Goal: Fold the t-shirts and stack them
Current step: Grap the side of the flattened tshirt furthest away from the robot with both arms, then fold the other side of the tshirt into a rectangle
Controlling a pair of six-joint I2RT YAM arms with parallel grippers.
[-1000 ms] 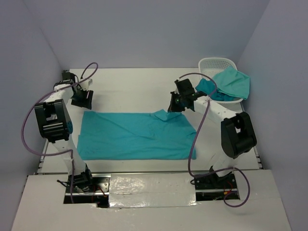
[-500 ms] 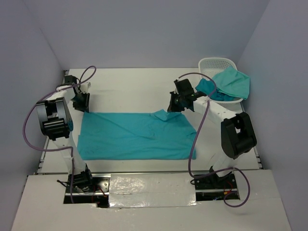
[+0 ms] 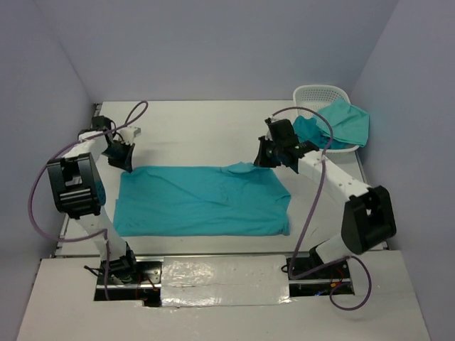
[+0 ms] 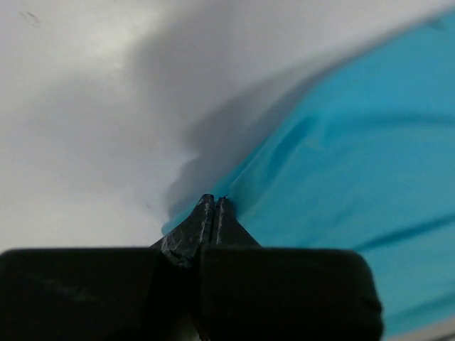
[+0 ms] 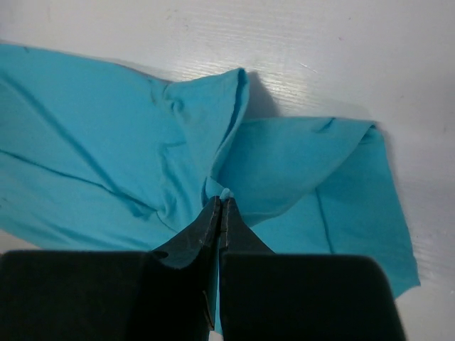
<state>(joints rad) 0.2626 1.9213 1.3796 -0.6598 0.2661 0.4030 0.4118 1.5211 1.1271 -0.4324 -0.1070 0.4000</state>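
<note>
Teal t-shirt (image 3: 202,199) within left gripper (image 4: 214,202), right gripper (image 5: 222,202)

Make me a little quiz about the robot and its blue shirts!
1. True or false: the left pincer is shut on the spread t-shirt's corner.
2. Where does the greener t-shirt hang? A) on a chair B) over the white basket C) on a hook
3. Fill the gap: the right pincer is ____ on the spread t-shirt.
Key: 1 true; 2 B; 3 shut.
</note>
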